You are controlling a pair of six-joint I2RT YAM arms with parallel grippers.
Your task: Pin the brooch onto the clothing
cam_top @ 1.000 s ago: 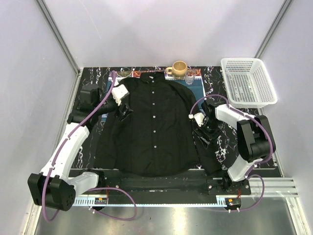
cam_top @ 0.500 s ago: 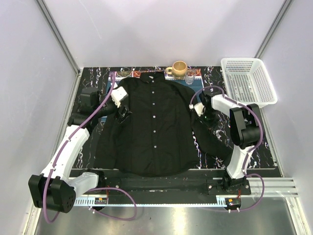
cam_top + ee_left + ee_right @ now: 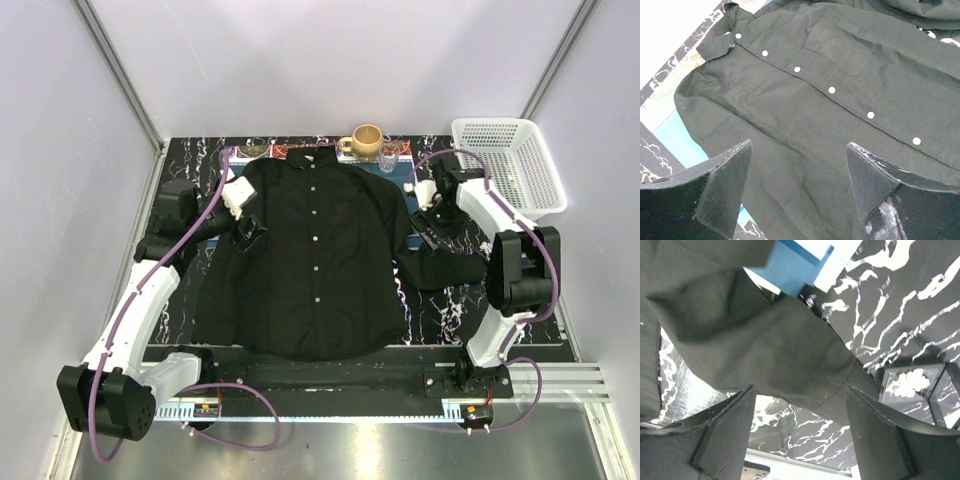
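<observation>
Top external view: black shirt (image 3: 320,260) lies flat mid-table (image 3: 440,300), collar far; left arm (image 3: 150,290) stretches to its left shoulder, jaws wide and empty above the cloth; right arm (image 3: 520,265) bends sharply over the right sleeve (image 3: 440,268), jaws wide, gripping nothing.

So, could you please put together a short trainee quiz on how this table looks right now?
1. True or false: the shirt lies flat with its collar toward the far edge.
2. What stands just to the right of the collar? A) a mug and a glass B) a bowl C) a bottle
3. Which gripper hangs over the sleeve on the side of the basket?
Key: 1 true; 2 A; 3 the right gripper, which is open.
</observation>
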